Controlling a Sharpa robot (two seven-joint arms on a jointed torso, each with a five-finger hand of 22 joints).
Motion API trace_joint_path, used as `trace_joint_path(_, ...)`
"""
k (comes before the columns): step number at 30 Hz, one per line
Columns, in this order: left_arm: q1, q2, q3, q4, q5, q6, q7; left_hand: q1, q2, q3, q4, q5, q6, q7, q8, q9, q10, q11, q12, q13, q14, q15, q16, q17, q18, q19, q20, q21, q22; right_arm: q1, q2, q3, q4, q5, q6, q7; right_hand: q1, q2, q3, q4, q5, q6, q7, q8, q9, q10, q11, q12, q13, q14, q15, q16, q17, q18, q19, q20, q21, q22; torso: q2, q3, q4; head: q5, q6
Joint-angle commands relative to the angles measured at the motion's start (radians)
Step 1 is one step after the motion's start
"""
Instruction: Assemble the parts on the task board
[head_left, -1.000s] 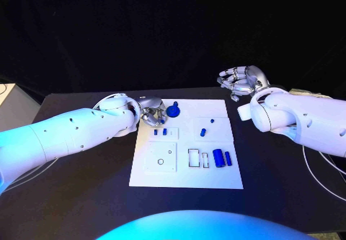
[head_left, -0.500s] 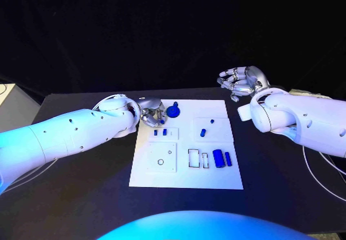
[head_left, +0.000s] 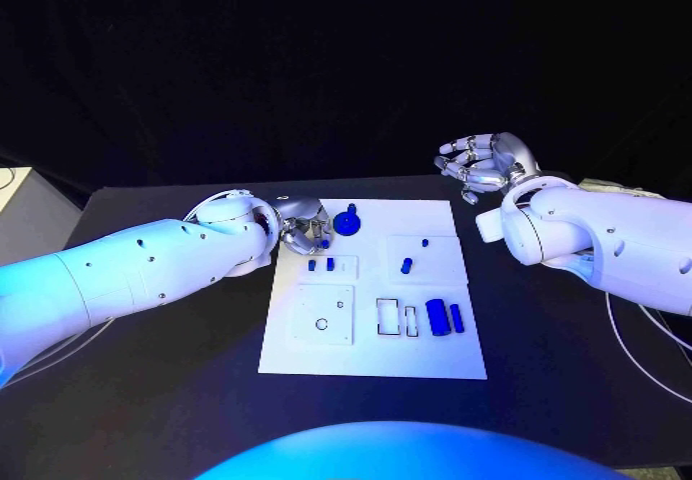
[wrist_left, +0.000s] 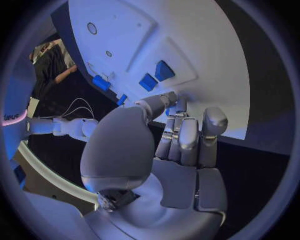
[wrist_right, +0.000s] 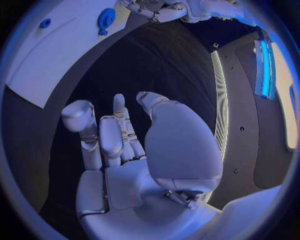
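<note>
The white task board (head_left: 433, 360) lies in the middle of the black table. A blue round part with a stem (head_left: 348, 218) sits near its far left corner. My left hand (head_left: 304, 232) is right beside that part, fingers curled toward it. In the left wrist view the thumb and a fingertip (wrist_left: 164, 100) meet at the board's edge and hide the part, so a grip cannot be judged. Two small blue parts (head_left: 320, 264) lie just nearer on the board (wrist_left: 206, 50). My right hand (head_left: 483, 165) hovers beyond the far right corner, fingers apart and holding nothing.
More blue parts lie on the board: one small piece (head_left: 407, 265), a tiny one (head_left: 426, 241) and two cylinders (head_left: 444, 318) beside a rectangular slot (head_left: 389, 315). A square recess with a ring (head_left: 325, 315) is at the near left.
My left hand has shifted slightly at the blue round part. The right hand and the other parts have stayed where they were.
</note>
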Motion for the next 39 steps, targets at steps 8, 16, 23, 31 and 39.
trace_joint_path(8, 0.000, -0.004, 0.001, -0.003, 0.003, -0.006, -0.006, 0.002, -0.015, 0.002, -0.007, 0.005, -0.068, -0.004, -0.046, -0.024, 0.004, 0.003, -0.017, 0.007, -0.008, 0.000, 0.001, -0.004, 0.001, -0.005, 0.001, -0.007, -0.001, -0.001, -0.003, 0.000, -0.001, -0.032, 0.010, 0.011, -0.017, -0.003, 0.010, -0.011, -0.004, 0.000, 0.013, 0.006, -0.003, -0.027, 0.006, -0.037, -0.036, -0.002, 0.008, -0.003, 0.006, 0.006, -0.002, 0.005, -0.002, 0.002, 0.001, 0.0003, -0.0010, 0.000, 0.003)
trace_joint_path(16, 0.000, -0.020, 0.006, -0.006, 0.004, -0.026, -0.005, 0.003, -0.017, -0.001, -0.008, 0.005, -0.085, -0.007, -0.058, -0.030, 0.001, 0.003, -0.024, 0.008, -0.011, 0.001, 0.000, -0.011, 0.002, -0.009, 0.001, -0.011, -0.007, -0.001, -0.016, 0.000, -0.006, -0.117, 0.046, -0.009, 0.033, -0.015, 0.072, -0.081, -0.053, 0.036, 0.009, 0.020, -0.006, -0.004, 0.004, -0.122, -0.132, 0.024, 0.004, 0.015, 0.018, -0.010, 0.049, 0.001, 0.102, 0.074, 0.001, 0.0004, -0.0006, -0.002, 0.004)
trace_joint_path(23, 0.001, -0.048, 0.014, 0.004, 0.032, -0.052, 0.008, 0.006, -0.012, 0.002, -0.007, 0.006, -0.078, -0.001, -0.055, -0.031, 0.000, 0.005, -0.027, 0.008, -0.017, 0.001, -0.004, -0.025, 0.003, -0.012, 0.001, -0.014, -0.011, -0.001, -0.036, 0.000, -0.005, -0.252, 0.117, -0.031, 0.051, -0.019, 0.124, -0.125, -0.052, 0.084, 0.000, 0.020, -0.011, 0.038, -0.004, -0.169, -0.187, 0.047, -0.004, 0.044, 0.052, -0.023, 0.078, -0.006, 0.177, 0.127, 0.000, 0.0011, -0.0001, -0.005, 0.009)
trace_joint_path(31, 0.001, -0.093, 0.030, 0.036, 0.124, -0.089, 0.042, 0.012, -0.009, 0.009, -0.009, 0.008, -0.048, 0.008, -0.041, -0.030, -0.005, 0.011, -0.035, 0.011, -0.048, 0.006, -0.026, -0.089, 0.010, -0.038, 0.003, -0.034, -0.039, -0.001, -0.060, 0.000, 0.008, -0.396, 0.174, -0.051, 0.054, -0.019, 0.148, -0.155, -0.053, 0.106, -0.005, 0.015, -0.015, 0.067, -0.008, -0.202, -0.221, 0.062, -0.008, 0.067, 0.081, -0.032, 0.095, -0.010, 0.227, 0.162, 0.000, 0.0005, -0.0004, -0.005, 0.021)
trace_joint_path(39, 0.002, -0.150, 0.039, 0.080, 0.462, -0.123, 0.129, 0.018, 0.001, 0.023, -0.011, 0.007, -0.001, 0.027, -0.015, -0.032, -0.036, 0.034, -0.040, 0.014, -0.216, 0.023, -0.161, -0.373, 0.059, -0.229, 0.015, -0.192, -0.243, -0.006, -0.089, -0.001, 0.037, -0.587, 0.223, -0.087, 0.053, -0.020, 0.155, -0.169, -0.050, 0.117, -0.008, 0.013, -0.016, 0.080, -0.010, -0.218, -0.237, 0.068, -0.009, 0.080, 0.096, -0.037, 0.105, -0.012, 0.257, 0.183, 0.001, 0.0002, -0.0016, -0.032, 0.040)
